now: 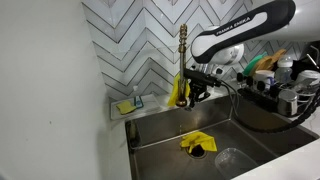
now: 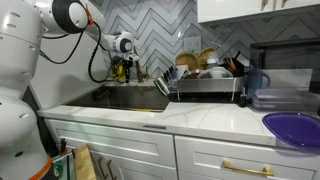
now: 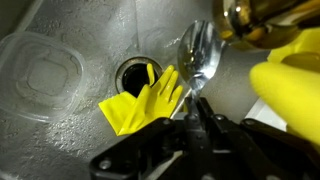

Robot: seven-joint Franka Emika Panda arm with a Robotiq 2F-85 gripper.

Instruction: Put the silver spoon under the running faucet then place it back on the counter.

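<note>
My gripper [image 3: 192, 108] is shut on the handle of the silver spoon [image 3: 198, 55]. The spoon's bowl sticks out ahead of the jaws, close under the brass-gold faucet [image 3: 262, 18] at the top right of the wrist view. In an exterior view the gripper [image 1: 196, 88] hangs over the steel sink next to the tall faucet stem [image 1: 183, 48]. In an exterior view the gripper [image 2: 128, 70] shows small beside the faucet. The pale counter [image 2: 215, 118] rims the sink. I cannot see running water clearly.
A yellow rubber glove [image 1: 196, 143] lies by the drain [image 3: 133, 72] in the sink basin [image 1: 160, 130]. A clear plastic lid [image 3: 38, 72] lies in the basin. Another yellow glove [image 1: 176, 92] hangs by the faucet. A dish rack [image 2: 205, 82] stands beside the sink. A purple lid [image 2: 293, 128] sits on the counter.
</note>
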